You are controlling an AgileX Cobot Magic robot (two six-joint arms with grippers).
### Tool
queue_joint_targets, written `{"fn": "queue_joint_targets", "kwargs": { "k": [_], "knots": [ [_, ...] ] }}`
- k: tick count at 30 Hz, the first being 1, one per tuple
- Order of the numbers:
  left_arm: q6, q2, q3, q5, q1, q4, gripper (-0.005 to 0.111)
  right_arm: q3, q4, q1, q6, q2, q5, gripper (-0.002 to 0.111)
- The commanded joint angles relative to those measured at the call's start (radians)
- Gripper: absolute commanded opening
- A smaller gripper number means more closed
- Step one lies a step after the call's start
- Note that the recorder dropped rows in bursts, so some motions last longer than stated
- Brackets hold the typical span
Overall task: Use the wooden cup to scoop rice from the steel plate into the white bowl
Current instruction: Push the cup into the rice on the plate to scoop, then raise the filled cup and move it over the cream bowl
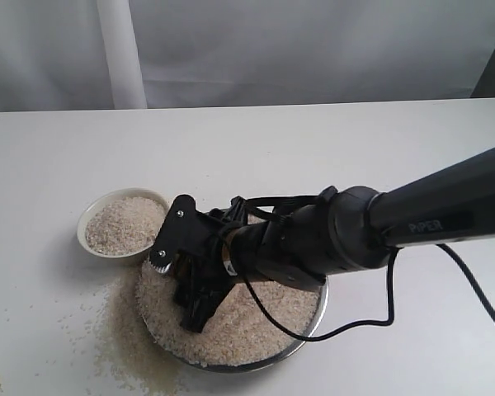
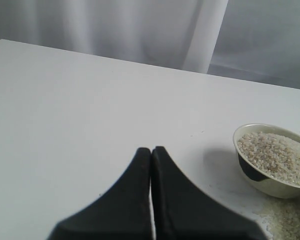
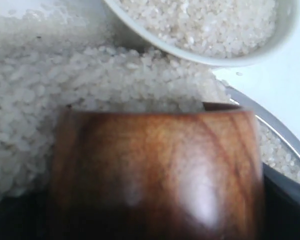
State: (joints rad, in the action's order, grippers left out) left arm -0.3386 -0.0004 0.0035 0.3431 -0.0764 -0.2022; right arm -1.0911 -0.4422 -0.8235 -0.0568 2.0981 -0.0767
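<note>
My right gripper [image 1: 196,305] reaches across the steel plate [image 1: 312,327] and is shut on the wooden cup [image 3: 155,170]. The glossy reddish-brown cup fills the right wrist view, lies on its side and presses into the rice [image 3: 90,90] heaped on the plate; its mouth and my fingers are hidden. Just beyond the plate's rim [image 3: 277,127] stands the white bowl [image 1: 91,216], filled with rice. My left gripper [image 2: 151,150] is shut on nothing above bare table, with the bowl [image 2: 270,187] off to one side; the exterior view does not show it.
Loose rice [image 1: 120,334] is spilled over the white table [image 1: 330,148] left of the plate and below the bowl. A black cable [image 1: 379,318] loops from the right arm beside the plate. A pale curtain [image 1: 313,41] hangs behind the table.
</note>
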Motion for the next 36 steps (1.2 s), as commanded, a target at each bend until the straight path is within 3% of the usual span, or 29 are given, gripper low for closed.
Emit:
{"fn": "queue_joint_targets", "kwargs": {
  "k": [1, 21, 28, 36],
  "knots": [
    [-0.001, 0.000, -0.004, -0.006, 0.006, 0.006, 0.000, 0.051, 0.009, 0.015, 0.011, 0.035, 0.000, 0.000],
    [-0.001, 0.000, -0.004, -0.006, 0.006, 0.006, 0.000, 0.187, 0.031, 0.088, 0.013, 0.035, -0.426, 0.000],
    [-0.001, 0.000, -0.004, -0.006, 0.006, 0.006, 0.000, 0.187, 0.034, 0.088, 0.048, 0.035, -0.659, 0.000],
    [-0.001, 0.000, -0.004, -0.006, 0.006, 0.006, 0.000, 0.187, 0.050, 0.094, 0.048, 0.006, -0.707, 0.000]
  ]
}}
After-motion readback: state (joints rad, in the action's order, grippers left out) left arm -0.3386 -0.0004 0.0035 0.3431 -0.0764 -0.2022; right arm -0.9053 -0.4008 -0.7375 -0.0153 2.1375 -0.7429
